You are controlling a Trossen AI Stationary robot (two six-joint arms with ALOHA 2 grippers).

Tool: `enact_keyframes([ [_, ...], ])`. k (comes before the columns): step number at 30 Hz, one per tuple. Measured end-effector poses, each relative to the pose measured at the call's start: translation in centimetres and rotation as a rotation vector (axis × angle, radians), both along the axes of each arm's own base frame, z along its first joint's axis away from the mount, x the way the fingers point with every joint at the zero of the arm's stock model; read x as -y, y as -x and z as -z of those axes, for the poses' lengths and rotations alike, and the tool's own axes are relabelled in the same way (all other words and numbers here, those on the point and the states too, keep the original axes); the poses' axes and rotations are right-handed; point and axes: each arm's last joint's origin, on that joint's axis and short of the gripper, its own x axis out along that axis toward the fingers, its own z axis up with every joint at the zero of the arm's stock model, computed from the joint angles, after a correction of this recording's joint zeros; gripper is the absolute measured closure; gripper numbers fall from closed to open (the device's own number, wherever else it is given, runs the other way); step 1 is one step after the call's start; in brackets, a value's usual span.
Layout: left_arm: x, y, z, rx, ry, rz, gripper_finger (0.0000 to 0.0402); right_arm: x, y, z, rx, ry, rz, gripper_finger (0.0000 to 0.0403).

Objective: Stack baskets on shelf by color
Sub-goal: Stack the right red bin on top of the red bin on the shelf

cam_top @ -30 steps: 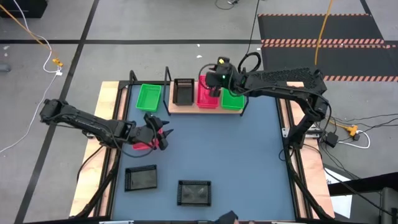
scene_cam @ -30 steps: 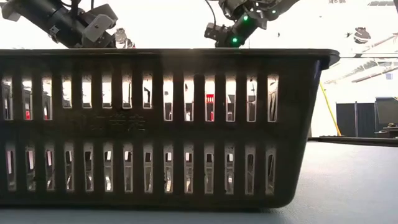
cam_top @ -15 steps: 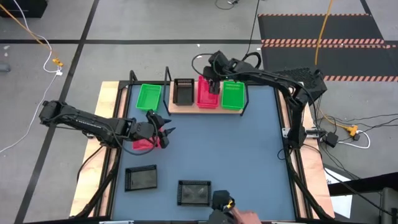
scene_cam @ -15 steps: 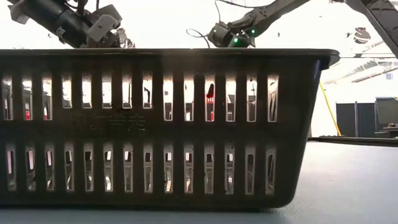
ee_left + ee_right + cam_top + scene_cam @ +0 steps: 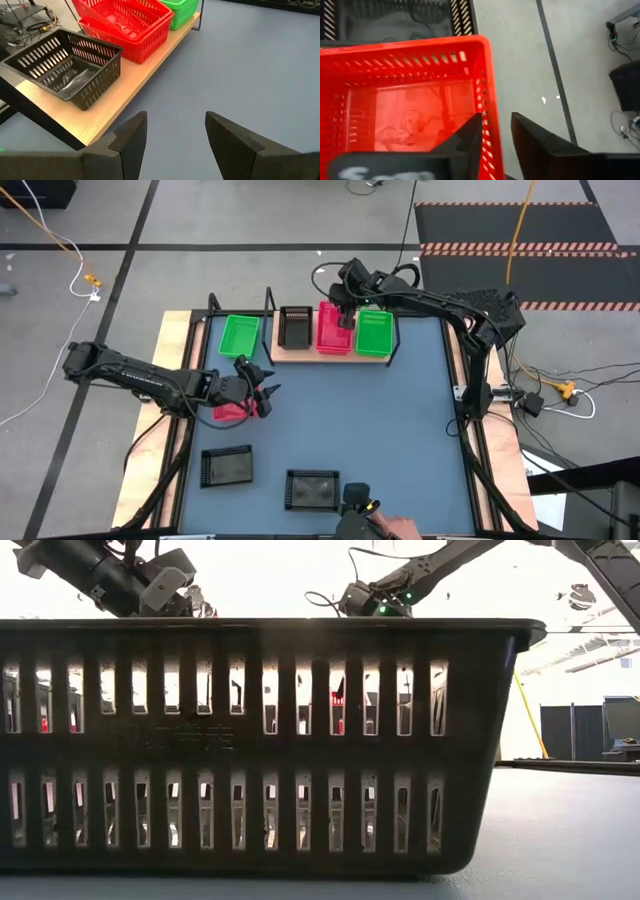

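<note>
1. The table (image 5: 400,440) carries the shelf (image 5: 300,352) along its far edge, long axis running left to right.
2. On the shelf stand, from left to right, a black basket (image 5: 294,327), a red stack (image 5: 333,330) and a green basket (image 5: 374,333). Each has its long axis running from the near edge to the far edge, across the shelf's length.
3. A second green basket (image 5: 239,336) sits left of the shelf, beyond its black frame, long axis also near to far.
4. Two more black baskets lie at the near part of the table: one to the left (image 5: 227,467), one at centre (image 5: 313,488), both with the long axis left to right. The centre one fills the low view.
5. A red basket (image 5: 230,413) lies at the left table edge, partly hidden under the left gripper.
6. The right gripper (image 5: 346,318) hangs over the far right corner of the red stack. Its fingers (image 5: 465,137) straddle the rim of the top red basket (image 5: 410,95), one inside and one outside; a gap shows between them, and contact with the wall cannot be told.
7. The left gripper (image 5: 252,392) sits above the red basket, fingers (image 5: 130,137) spread apart with nothing between them, pointing right across the open mat.
</note>
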Motion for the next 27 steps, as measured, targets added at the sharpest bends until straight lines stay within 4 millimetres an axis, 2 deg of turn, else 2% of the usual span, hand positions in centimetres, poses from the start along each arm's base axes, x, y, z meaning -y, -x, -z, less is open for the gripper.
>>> enact_keyframes([
  [5,0.0,0.0,0.0,-0.004,0.000,0.000,0.0199,0.1,0.1,0.0,0.004,-0.006,-0.005,0.0374],
  [8,0.0,0.0,0.0,-0.004,0.000,0.000,0.0199,0.1,0.1,-0.1,0.005,-0.004,-0.009,0.0393],
  [12,0.0,0.0,0.0,-0.004,-0.001,0.000,0.0199,0.1,0.2,-0.2,0.005,0.000,-0.011,0.0388],
  [17,0.0,0.0,0.0,-0.005,-0.001,0.000,0.0199,-0.1,0.8,-1.6,0.037,0.014,-0.038,0.0389],
  [22,0.0,0.0,0.0,-0.005,-0.003,0.001,0.0199,0.5,1.8,-2.7,0.137,-0.068,-0.107,0.0393],
  [27,0.0,0.0,-0.1,0.005,-0.005,0.003,0.0199,1.7,2.7,-2.5,0.202,-0.158,-0.118,0.0393],
])
